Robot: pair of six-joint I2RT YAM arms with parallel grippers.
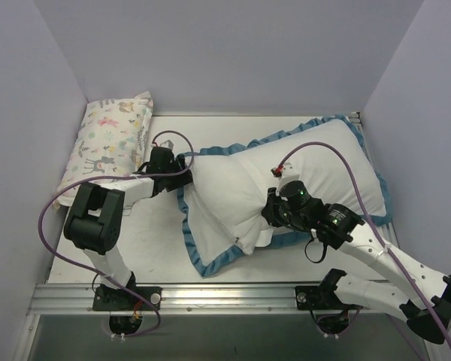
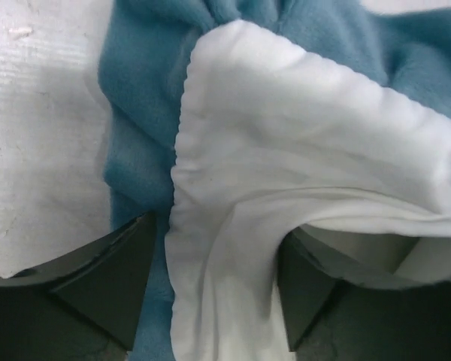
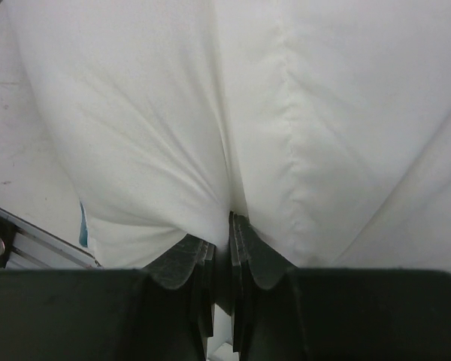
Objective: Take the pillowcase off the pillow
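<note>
The pillowcase lies across the table with its white inside showing, edged with blue ruffled trim. The white pillow bulges out of its lower left end. My left gripper is at the case's upper left edge. In the left wrist view this gripper is open around a bunched fold of the white pillowcase beside its blue trim. My right gripper is shut on a pinch of the pillow's white fabric, fingers almost together. A bit of the blue trim shows at the pillow's lower left.
A small pastel animal-print pillow lies at the back left against the wall. Purple walls enclose the table on three sides. A metal rail runs along the near edge by the arm bases.
</note>
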